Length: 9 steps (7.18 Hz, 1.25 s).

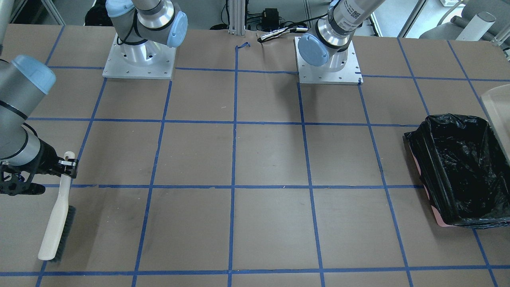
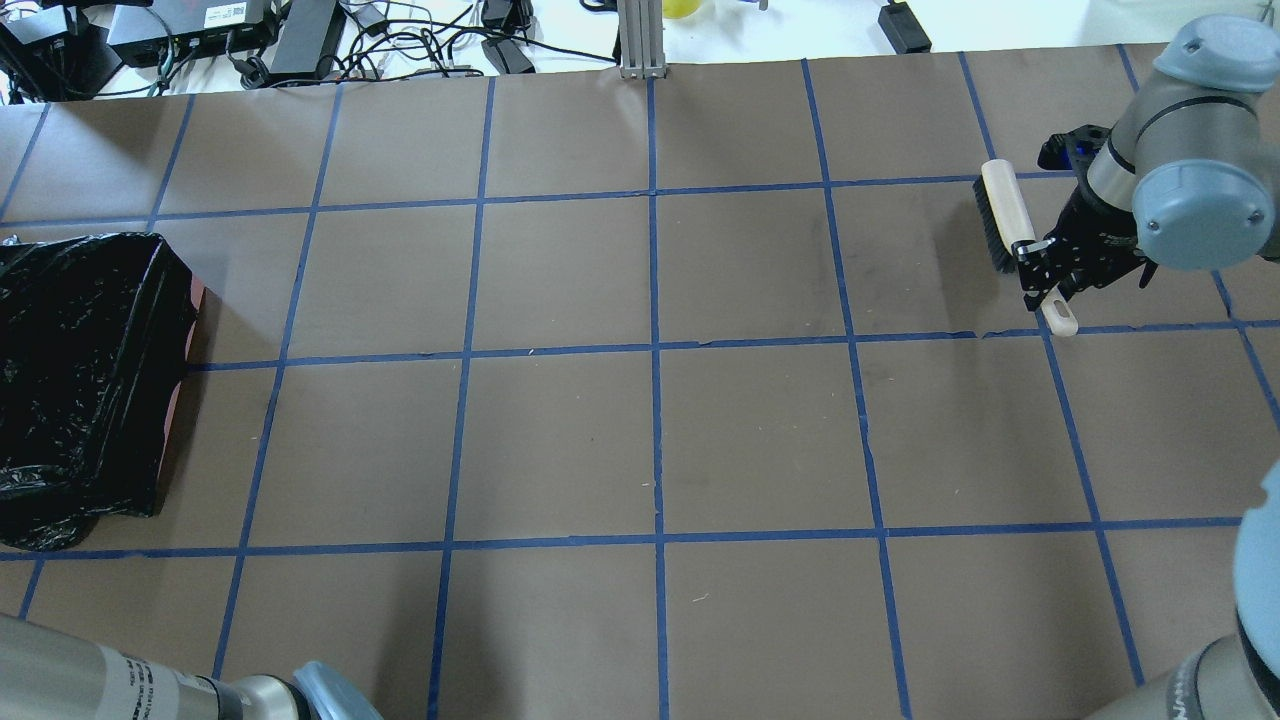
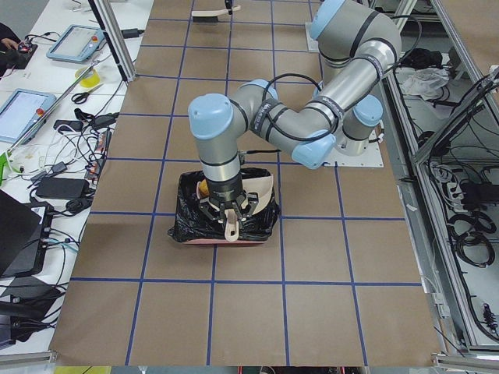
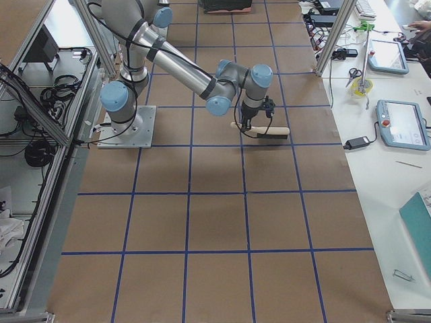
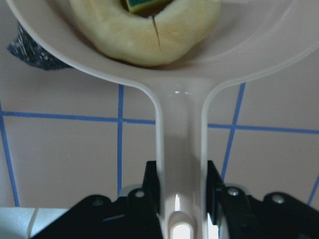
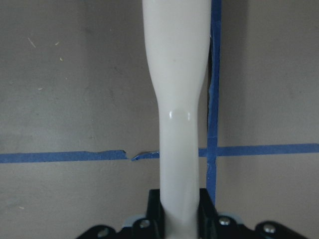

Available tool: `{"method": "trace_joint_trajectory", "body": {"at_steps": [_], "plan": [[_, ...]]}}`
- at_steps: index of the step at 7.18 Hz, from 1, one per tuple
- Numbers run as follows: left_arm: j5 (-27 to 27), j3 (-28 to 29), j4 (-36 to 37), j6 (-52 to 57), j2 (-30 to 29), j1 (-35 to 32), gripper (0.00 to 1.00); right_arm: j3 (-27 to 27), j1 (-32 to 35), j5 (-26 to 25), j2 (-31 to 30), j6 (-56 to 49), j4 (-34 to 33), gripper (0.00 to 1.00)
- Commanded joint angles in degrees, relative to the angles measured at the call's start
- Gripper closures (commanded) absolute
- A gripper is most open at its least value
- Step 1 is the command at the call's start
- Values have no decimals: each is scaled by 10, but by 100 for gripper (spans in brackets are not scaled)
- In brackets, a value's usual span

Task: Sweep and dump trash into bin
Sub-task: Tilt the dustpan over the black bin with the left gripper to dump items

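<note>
Left fingers [image 5: 152, 194] clamped on dustpan [image 5: 182, 139] handle, long axis running straight out to my left. Crescent slice [image 5: 149, 40] and sponge [image 5: 144, 4] sit in pan, over bin [image 3: 184, 227]. My fingers hang short of its rim. Dump calls for forward tip, I judge. Right fingers [image 6: 154, 211] gripping brush [image 1: 55, 223], well apart, far right.

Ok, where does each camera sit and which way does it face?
Front-facing: across the table, facing the robot; both bases, right gripper with brush, bin.
Overhead: behind the robot, looking down; same brush and bin, mirrored.
Exterior left: table's end; left arm holds dustpan over bin.
Exterior right: opposite end; right arm near, holding brush.
Left wrist: along dustpan handle; left gripper, cream slice, sponge.
Right wrist: along brush handle; fingers clamping it.
</note>
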Motion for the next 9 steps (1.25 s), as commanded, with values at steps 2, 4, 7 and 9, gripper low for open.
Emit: {"method": "trace_joint_trajectory", "body": {"at_steps": [2,4,7,9], "plan": [[182,-40,181,93,-6,-95,100,0,0,-1,5,0,0,100],[211,-72,217,117,11,-113,100,1,0,-1,6,0,2,100],[142,-77,206,168,24,-140,100,1,0,-1,6,2,3,70],[108,-74,205,171,46,-206,100,0,0,-1,6,2,3,52]]}}
